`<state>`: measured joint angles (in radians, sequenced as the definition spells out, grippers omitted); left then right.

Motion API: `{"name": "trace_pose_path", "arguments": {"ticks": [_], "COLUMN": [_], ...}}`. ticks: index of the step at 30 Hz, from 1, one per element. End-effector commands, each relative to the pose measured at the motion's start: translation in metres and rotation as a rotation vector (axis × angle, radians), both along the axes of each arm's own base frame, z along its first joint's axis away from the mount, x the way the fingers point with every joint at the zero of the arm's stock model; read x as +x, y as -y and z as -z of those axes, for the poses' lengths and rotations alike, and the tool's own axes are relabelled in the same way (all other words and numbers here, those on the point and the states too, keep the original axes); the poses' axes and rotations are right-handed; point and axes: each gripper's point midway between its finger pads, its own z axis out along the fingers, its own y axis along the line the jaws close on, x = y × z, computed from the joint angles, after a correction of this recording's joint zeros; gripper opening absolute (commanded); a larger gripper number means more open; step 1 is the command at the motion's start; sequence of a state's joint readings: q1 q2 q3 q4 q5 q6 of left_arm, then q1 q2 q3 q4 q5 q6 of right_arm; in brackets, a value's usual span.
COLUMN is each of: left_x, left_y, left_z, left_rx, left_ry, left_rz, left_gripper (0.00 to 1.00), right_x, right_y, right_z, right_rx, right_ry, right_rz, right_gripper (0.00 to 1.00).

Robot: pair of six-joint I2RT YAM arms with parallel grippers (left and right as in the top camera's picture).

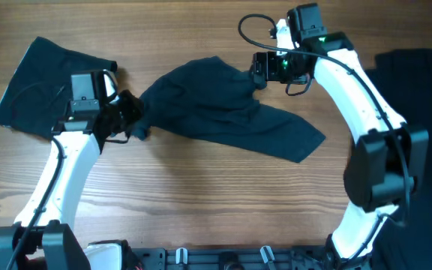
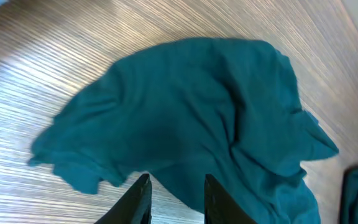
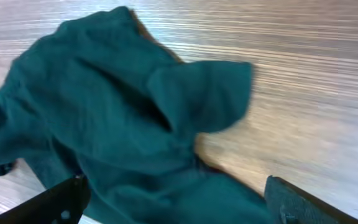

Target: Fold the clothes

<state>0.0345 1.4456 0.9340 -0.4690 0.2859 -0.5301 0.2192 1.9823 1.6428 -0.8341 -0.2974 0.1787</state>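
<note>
Status of task: one garment folded, on the evidence to hand. Three dark garments are in view on the wooden table (image 1: 201, 202), one of them folded.

- The middle shirt (image 1: 231, 112) lies crumpled and twisted across the table centre, running from upper left to lower right. It is not spread flat, and one flap is curled over itself in the right wrist view.
- A second dark garment (image 1: 43, 82) lies folded at far left, with a pale edge showing along its left side.
- A third dark garment (image 1: 418, 82) lies at the far right edge, partly out of frame.

Judgement: the middle and right ones are still to be flattened and folded, so part of the job is outstanding. The middle shirt appears to be the item in hand.

Left gripper (image 1: 130, 116): set at the left end of the middle shirt. In its own view the jaws stand a narrow gap apart with the hem lying below them. They have no pinch on the cloth yet.

Right gripper (image 1: 259, 71): positioned at the upper edge of the same shirt. Jaws spread wide over the cloth, holding nothing.
</note>
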Motion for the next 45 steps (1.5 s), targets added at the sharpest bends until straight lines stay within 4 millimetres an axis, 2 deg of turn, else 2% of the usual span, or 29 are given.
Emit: {"name": "trace_pose_path", "arguments": {"ticks": [1,3,6,7,9,10,11,15,16,17,19,21,22,24,25,28,29,30,32,34,35,36,37,39,41,42,45], "left_x": [-0.001,-0.001,-0.001,-0.001,-0.001,-0.001,-0.001,-0.001,-0.001,-0.001,-0.001,-0.001,-0.001,0.000,0.000,0.001,0.002,0.002,0.002,0.001,0.001,-0.001,-0.001,-0.005,-0.013,-0.021,-0.040], "left_y": [0.014,0.016,0.016,0.016,0.016,0.016,0.016,0.016,0.016,0.016,0.016,0.016,0.016,0.014,0.013,0.013,0.013,0.013,0.013,0.013,0.013,0.014,0.018,0.042,0.073,0.099,0.142], "left_z": [-0.001,0.000,0.000,0.000,0.000,-0.001,0.000,0.000,0.000,0.000,0.000,-0.001,0.000,0.000,0.000,-0.001,-0.001,-0.001,-0.001,-0.001,-0.001,0.000,0.000,-0.002,-0.001,0.001,0.016], "left_rx": [0.026,0.030,0.030,0.030,0.030,0.030,0.030,0.030,0.030,0.030,0.030,0.030,0.034,0.054,0.057,0.059,0.059,0.059,0.058,0.058,0.058,0.058,0.052,0.047,0.048,0.047,0.077], "left_ry": [0.008,0.008,0.008,0.008,0.008,0.008,0.008,0.008,0.008,0.008,0.008,0.009,0.009,0.015,0.015,0.022,0.024,0.024,0.024,0.023,0.019,0.014,0.013,0.033,0.034,0.032,0.005], "left_rz": [0.043,0.050,0.049,0.050,0.050,0.049,0.049,0.050,0.050,0.050,0.050,0.050,0.047,0.056,0.053,0.052,0.052,0.052,0.052,0.052,0.053,0.056,0.070,0.178,0.267,0.341,0.465], "left_gripper": [0.29,0.31,0.32,0.32,0.33,0.35,0.36,0.36,0.37,0.37,0.37,0.38,0.38,0.38,0.38,0.38,0.38,0.38,0.39,0.43,0.45,0.47,0.48,0.52,0.55,0.55,0.56], "right_x": [0.001,0.007,0.014,0.014,0.012,0.011,0.011,0.009,0.008,0.007,-0.002,-0.027,-0.041,-0.093,-0.119,-0.173,-0.190,-0.192,-0.182,-0.165,-0.152,-0.140,-0.129,-0.104,-0.089,-0.081,-0.078], "right_y": [-0.026,-0.028,-0.030,-0.032,-0.035,-0.036,-0.035,-0.024,-0.025,-0.028,-0.050,-0.090,-0.103,-0.131,-0.141,-0.161,-0.158,-0.154,-0.146,-0.145,-0.140,-0.132,-0.122,-0.080,-0.037,-0.010,0.033], "right_z": [0.037,0.051,0.056,0.057,0.059,0.060,0.062,0.068,0.068,0.067,0.059,0.043,0.038,0.032,0.028,0.027,0.037,0.043,0.055,0.043,0.030,0.015,0.002,-0.026,-0.045,-0.055,-0.065], "right_rx": [0.135,0.147,0.158,0.157,0.151,0.143,0.123,0.057,0.058,0.071,0.153,0.291,0.322,0.314,0.300,0.232,0.110,0.037,-0.108,-0.108,-0.114,-0.119,-0.130,-0.174,-0.178,-0.166,-0.161], "right_ry": [-0.101,-0.120,-0.107,-0.108,-0.114,-0.112,-0.112,-0.128,-0.132,-0.133,-0.106,-0.079,-0.092,-0.194,-0.256,-0.374,-0.436,-0.450,-0.414,-0.329,-0.266,-0.212,-0.163,-0.092,-0.079,-0.074,-0.093], "right_rz": [-0.019,0.022,0.037,0.033,0.027,0.025,0.036,0.084,0.083,0.065,-0.108,-0.355,-0.424,-0.551,-0.589,-0.677,-0.640,-0.597,-0.489,-0.471,-0.429,-0.383,-0.342,-0.155,0.000,0.071,0.170], "right_gripper": [0.93,0.79,0.67,0.60,0.35,0.32,0.34,0.33,0.16,0.04,0.04,0.04,0.04,0.04,0.04,0.04,0.04,0.04,0.20,0.28,0.33,0.43,0.63,0.66,0.67,0.68,0.69]}}
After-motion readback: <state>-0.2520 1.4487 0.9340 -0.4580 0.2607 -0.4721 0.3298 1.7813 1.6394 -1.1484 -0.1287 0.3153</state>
